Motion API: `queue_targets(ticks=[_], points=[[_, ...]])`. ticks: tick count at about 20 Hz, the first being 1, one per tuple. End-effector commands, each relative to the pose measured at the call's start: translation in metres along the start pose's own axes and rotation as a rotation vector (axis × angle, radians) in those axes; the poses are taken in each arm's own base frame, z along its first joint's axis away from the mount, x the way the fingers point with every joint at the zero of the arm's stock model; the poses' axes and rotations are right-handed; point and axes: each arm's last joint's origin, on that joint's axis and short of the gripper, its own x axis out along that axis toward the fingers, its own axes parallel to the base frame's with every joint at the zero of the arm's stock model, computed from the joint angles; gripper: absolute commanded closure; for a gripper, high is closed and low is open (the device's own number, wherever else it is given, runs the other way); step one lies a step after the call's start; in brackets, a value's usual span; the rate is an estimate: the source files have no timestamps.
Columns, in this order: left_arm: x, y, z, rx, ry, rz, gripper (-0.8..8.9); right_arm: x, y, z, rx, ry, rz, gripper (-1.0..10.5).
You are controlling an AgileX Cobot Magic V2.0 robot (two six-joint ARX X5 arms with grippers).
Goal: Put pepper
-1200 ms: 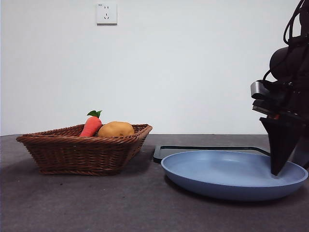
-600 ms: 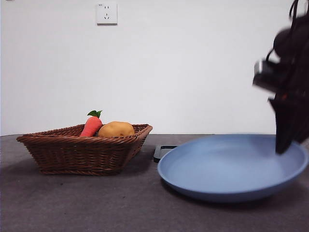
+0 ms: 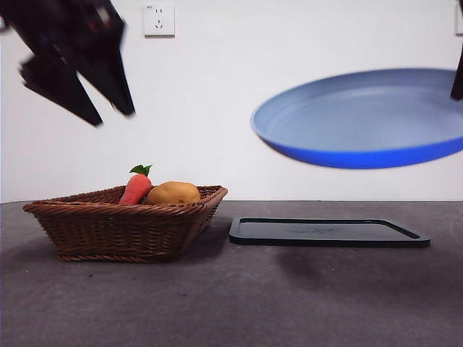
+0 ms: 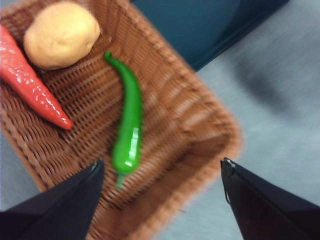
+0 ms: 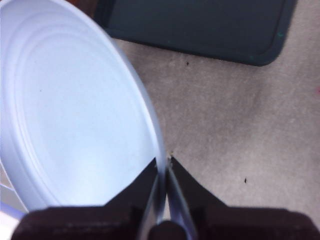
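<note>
Green pepper [image 4: 128, 117] in basket [image 4: 190, 115], below open left end effector [image 4: 162, 170].

Low front camera; downward wrist cameras

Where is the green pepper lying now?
In the left wrist view, the pepper lies inside the wicker basket, beside the carrot and potato.

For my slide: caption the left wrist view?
Open left pincer above wicker basket holding green pepper, carrot and potato.
</note>
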Motion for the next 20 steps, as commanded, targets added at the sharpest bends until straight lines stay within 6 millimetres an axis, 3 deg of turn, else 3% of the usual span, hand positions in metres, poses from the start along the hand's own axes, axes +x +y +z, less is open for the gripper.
queue_targets(ticks=[1,4,9,20], points=[[0.025,0.007,0.014,0.057,0.052,0.031,4.12,-0.011,0.005,0.002,-0.002,-0.043,0.007,9.4],[0.057,0.016,0.021,0.050,0.110,0.026,4.12,-0.018,0.007,-0.002,-0.008,-0.064,0.007,9.4],[0.098,0.023,0.015,0.044,0.158,0.013,4.12,-0.018,0.007,-0.002,-0.010,-0.067,0.008,9.4],[0.141,0.029,0.002,0.036,0.232,0.009,4.13,-0.018,0.007,-0.002,-0.011,-0.068,0.007,9.4]])
